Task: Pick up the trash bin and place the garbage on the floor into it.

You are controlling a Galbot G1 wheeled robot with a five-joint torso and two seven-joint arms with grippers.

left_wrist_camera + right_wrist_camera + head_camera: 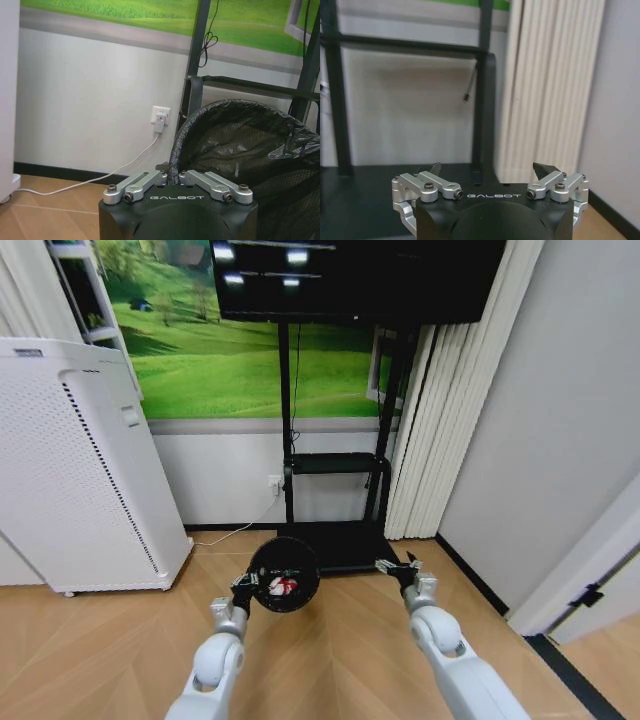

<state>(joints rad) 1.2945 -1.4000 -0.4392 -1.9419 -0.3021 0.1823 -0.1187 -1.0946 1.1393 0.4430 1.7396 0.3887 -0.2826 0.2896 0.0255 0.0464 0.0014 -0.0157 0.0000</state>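
The trash bin (pixel 285 575), a small black round basket with a dark liner, hangs from my left gripper (pixel 243 587), which is shut on the bin's rim on its left side. The bin's mouth faces the head camera. Inside lie red and red-and-white pieces of garbage (pixel 283 586). In the left wrist view the left gripper (pixel 172 175) pinches the rim of the trash bin (pixel 240 145), whose crumpled liner shows. My right gripper (pixel 398 568) stands open to the right of the bin and apart from it. In the right wrist view the right gripper (pixel 489 170) holds nothing.
A tall white cabinet unit (pixel 80 470) stands at the left. Straight ahead is a black TV stand (pixel 335 465) with a flat base (pixel 345 545). White curtains (pixel 440 410) and a grey wall close the right. A cord runs from a wall socket (pixel 160 117).
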